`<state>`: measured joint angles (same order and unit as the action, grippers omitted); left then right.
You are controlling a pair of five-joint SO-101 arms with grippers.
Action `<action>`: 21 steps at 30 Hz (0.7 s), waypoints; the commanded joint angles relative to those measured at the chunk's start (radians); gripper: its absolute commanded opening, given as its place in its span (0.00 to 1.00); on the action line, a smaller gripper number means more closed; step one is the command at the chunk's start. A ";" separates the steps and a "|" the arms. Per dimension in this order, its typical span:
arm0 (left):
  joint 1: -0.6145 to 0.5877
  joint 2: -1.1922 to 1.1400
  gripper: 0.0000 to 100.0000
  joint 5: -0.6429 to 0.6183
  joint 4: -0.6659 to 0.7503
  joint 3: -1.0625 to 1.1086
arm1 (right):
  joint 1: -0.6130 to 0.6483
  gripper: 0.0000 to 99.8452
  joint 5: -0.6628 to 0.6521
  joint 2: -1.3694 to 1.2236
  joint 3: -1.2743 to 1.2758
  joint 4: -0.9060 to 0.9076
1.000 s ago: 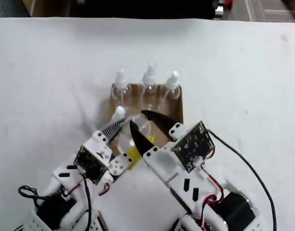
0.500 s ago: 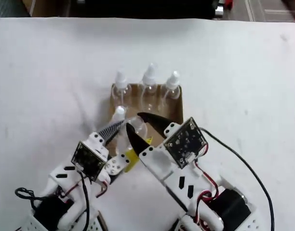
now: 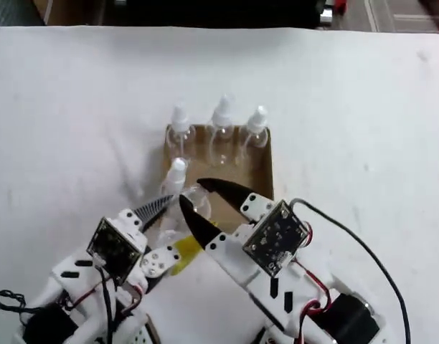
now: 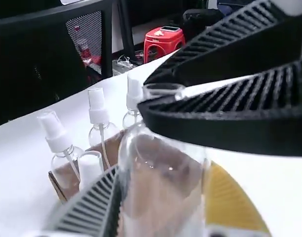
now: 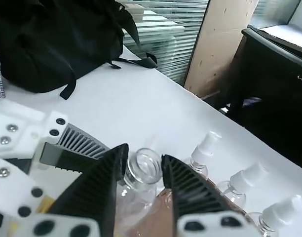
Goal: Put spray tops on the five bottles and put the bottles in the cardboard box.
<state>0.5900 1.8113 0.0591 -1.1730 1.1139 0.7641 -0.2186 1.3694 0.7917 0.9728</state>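
Left hand [image 3: 173, 226], right hand [image 3: 189, 190] drawn back, four capped bottles [image 3: 221, 136], one uncapped bottle [image 5: 140, 168]

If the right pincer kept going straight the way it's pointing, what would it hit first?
The uncapped bottle: its open neck sits right at the tip of the right pincer, so contact would be almost immediate. A capped bottle seems to stand just beyond, though depth is unclear.
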 commanded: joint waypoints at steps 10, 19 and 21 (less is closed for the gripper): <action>-0.042 0.005 0.28 -0.008 0.058 -0.005 | 0.031 0.02 -0.021 -0.013 0.021 0.001; -0.047 0.010 0.28 -0.009 -0.006 -0.092 | 0.019 0.02 -0.023 -0.012 0.020 -0.024; -0.047 0.010 0.28 -0.009 -0.071 -0.153 | -0.048 0.02 -0.023 -0.012 0.020 -0.039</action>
<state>0.5547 1.8282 0.0637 -1.1761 1.0725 0.8147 -0.2294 1.3663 0.8239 0.9728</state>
